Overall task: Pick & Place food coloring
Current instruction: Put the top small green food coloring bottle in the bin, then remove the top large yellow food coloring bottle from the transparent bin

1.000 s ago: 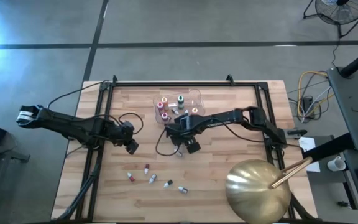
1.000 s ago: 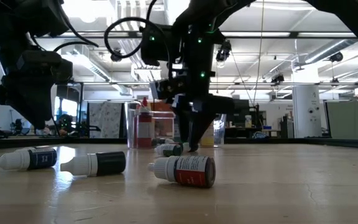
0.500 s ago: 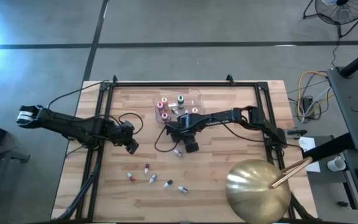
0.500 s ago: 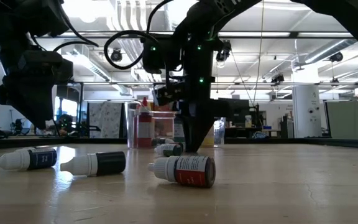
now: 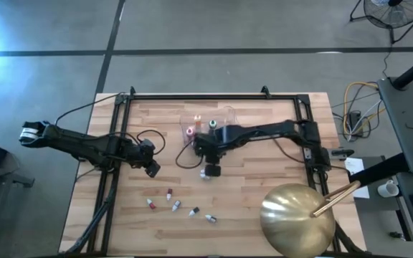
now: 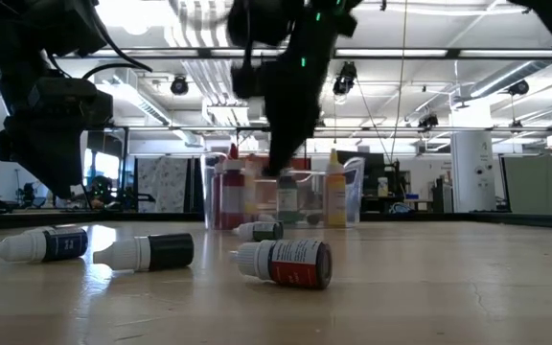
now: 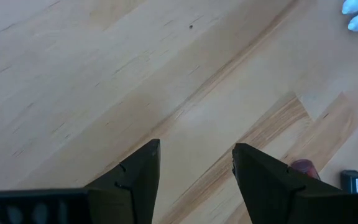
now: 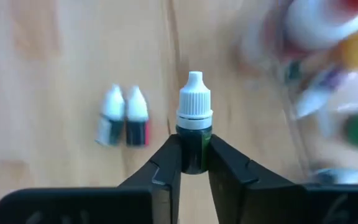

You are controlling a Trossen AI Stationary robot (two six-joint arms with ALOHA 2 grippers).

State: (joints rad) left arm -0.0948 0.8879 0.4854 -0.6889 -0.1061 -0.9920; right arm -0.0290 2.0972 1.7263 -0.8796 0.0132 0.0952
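Right hand (image 8: 194, 163) pinches a white-capped bottle (image 8: 195, 134) roughly level, apparently beside the tub (image 5: 208, 122); left hand (image 7: 196, 163) hangs open.

Workshop hall around the wooden worktop (image 5: 264, 179)

Grey concrete floor (image 5: 192, 29) crossed by dark seams; a standing fan (image 5: 396, 11) at the frame's upper right, coiled cables (image 5: 357, 107) at right. Low view: long ceiling lights (image 6: 199, 29), a white pillar (image 6: 471, 177).

A white-capped dark bottle (image 8: 194, 134) lies roughly level between the right hand's (image 8: 194, 163) fingers.
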